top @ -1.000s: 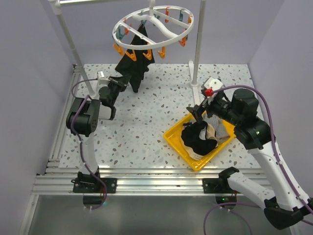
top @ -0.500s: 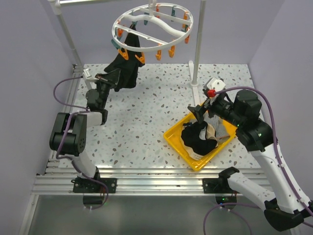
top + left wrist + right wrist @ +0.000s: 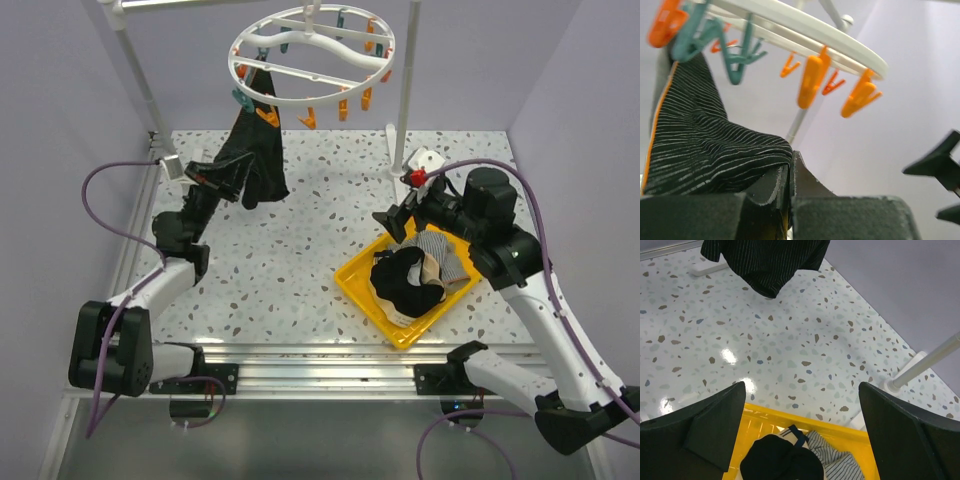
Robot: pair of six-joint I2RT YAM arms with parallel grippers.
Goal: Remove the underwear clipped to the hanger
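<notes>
The white ring hanger (image 3: 312, 55) with orange and teal pegs hangs at the back; it also shows in the left wrist view (image 3: 805, 30). One black pinstriped underwear (image 3: 255, 155) still hangs from a peg at its left side. My left gripper (image 3: 222, 172) is shut on the lower edge of this garment (image 3: 705, 145) and holds it stretched. My right gripper (image 3: 396, 222) is open and empty above the far rim of the yellow tray (image 3: 775, 417). In the tray lie black (image 3: 405, 280), beige and grey-striped (image 3: 835, 460) underwear.
White upright poles stand at the back left (image 3: 140, 85) and back right (image 3: 405, 90), the right one's base near my right gripper. The yellow tray (image 3: 385, 318) sits at the front right of the speckled table. Purple walls enclose the sides.
My left arm has moved up and toward the front, pulling the black garment with it; the hanger ring has turned. My right gripper has moved slightly back and left over the tray rim.
</notes>
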